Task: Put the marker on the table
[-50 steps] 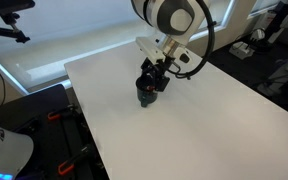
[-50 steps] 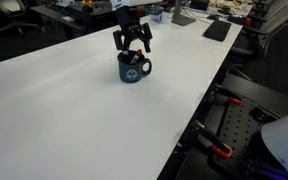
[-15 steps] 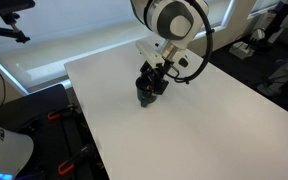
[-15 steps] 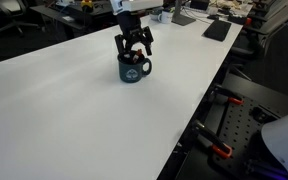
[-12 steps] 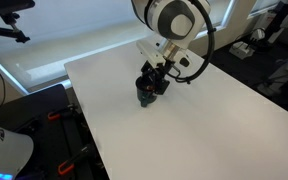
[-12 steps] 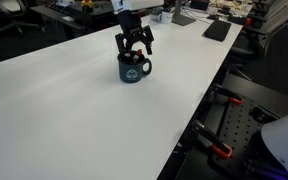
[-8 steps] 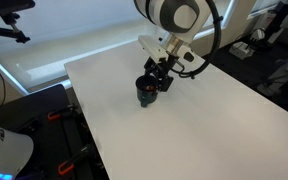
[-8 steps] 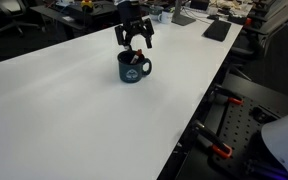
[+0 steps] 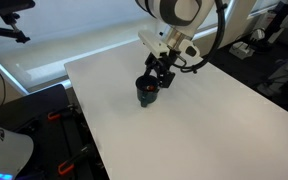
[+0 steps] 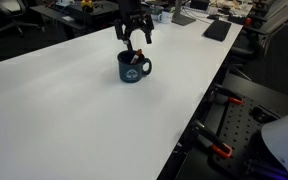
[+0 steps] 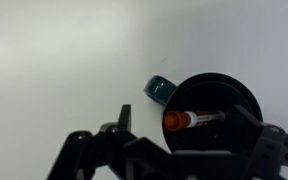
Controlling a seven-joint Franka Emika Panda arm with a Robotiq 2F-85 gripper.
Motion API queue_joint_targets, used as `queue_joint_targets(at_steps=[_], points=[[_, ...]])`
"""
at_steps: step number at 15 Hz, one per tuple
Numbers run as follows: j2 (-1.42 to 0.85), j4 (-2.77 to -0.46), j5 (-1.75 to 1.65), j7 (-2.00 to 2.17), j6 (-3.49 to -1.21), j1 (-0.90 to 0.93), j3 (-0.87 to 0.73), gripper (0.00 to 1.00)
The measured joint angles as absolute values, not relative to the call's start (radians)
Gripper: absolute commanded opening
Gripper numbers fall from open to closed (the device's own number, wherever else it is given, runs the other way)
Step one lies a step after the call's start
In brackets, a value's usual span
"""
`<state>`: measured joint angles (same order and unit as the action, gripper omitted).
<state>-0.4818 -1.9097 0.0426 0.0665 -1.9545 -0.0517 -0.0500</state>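
**Exterior view, along the bench.** The tool (image 9: pixel 154 80) is hanging directly above the dark cup (image 9: pixel 147 92), which is standing upright on the white bench (image 9: pixel 184 140), well apart from every edge. The arm is keeping the tool pointed down at a tilt, presumably because the cup's mouth is offering the only way in.

**Exterior view, across the bench.** The tool (image 10: pixel 135 42) is hovering clear of the cup (image 10: pixel 133 68), touching neither rim nor handle. Its jaws are standing spread wide and are gripping nothing. What is lying inside the cup is showing here as a marker with a red end.

**Wrist view.** The camera is looking down into the cup (image 11: pixel 219 100). The marker (image 11: pixel 187 119) is leaning inside it, not yet on the bench, its reddish-orange end pointing up near the rim on the side of the teal handle (image 11: pixel 159 90). One dark finger is over the cup's mouth, the other outside it on the left. The wide opening is probably serving to straddle that raised end. Since the cup wall is confining the marker, a pinch from above is appearing the likeliest grasp, with the rim posing the main risk of collision.
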Motion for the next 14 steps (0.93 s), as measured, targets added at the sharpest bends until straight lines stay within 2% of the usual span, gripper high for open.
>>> queue_joint_targets(at_steps=[14], points=[[-0.553,-1.894,0.046,0.028,-1.965,-0.053,-0.029,1.0]])
